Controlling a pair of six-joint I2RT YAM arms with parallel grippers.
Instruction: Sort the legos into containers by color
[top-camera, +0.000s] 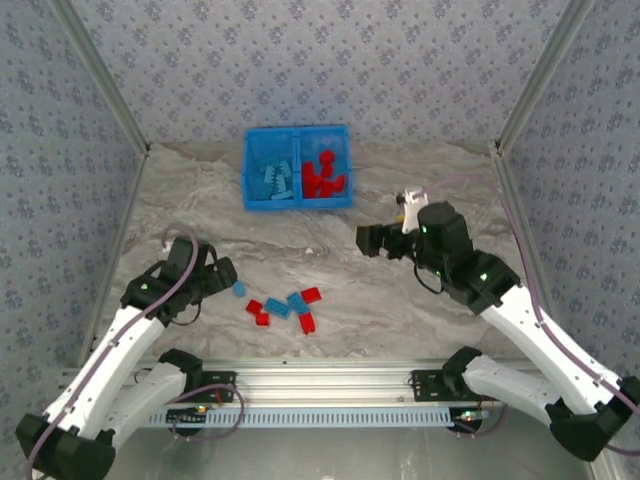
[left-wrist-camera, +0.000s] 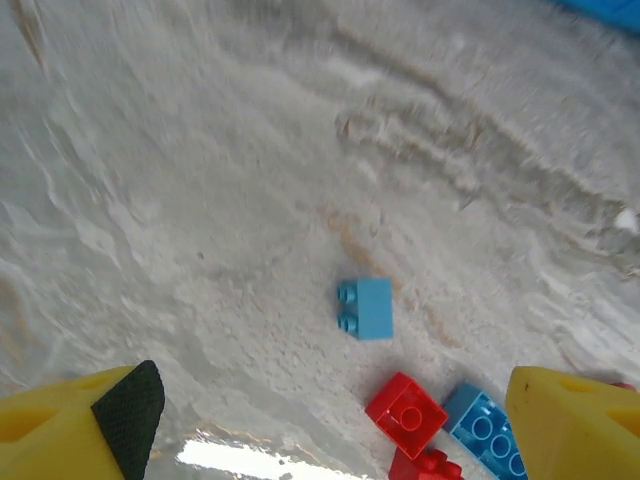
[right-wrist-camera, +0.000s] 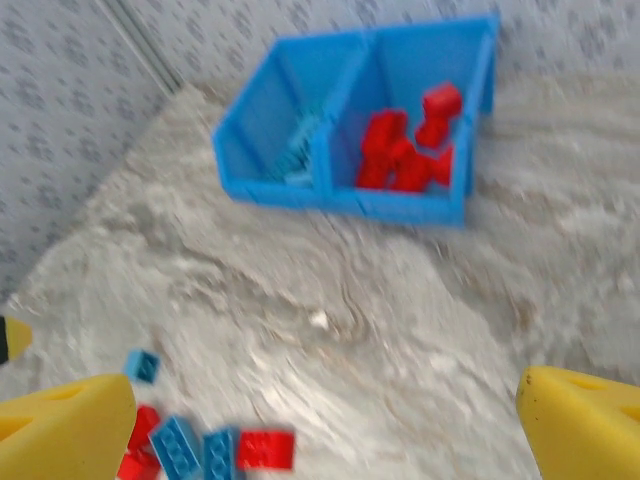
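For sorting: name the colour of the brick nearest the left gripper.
Light blue brick, clearest in the left wrist view.

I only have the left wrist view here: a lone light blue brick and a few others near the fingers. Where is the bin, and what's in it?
Observer: The blue bin sits at the far middle of the table. It has light blue bricks in its left compartment and red bricks in its right.
Operator: How many are left loose?
Observer: The top view shows about seven loose legos: your lone brick plus a red-and-blue bunch beside it.
Operator: And the other arm?
Observer: The right gripper hangs open and empty, nearer than the bin and off to its right.
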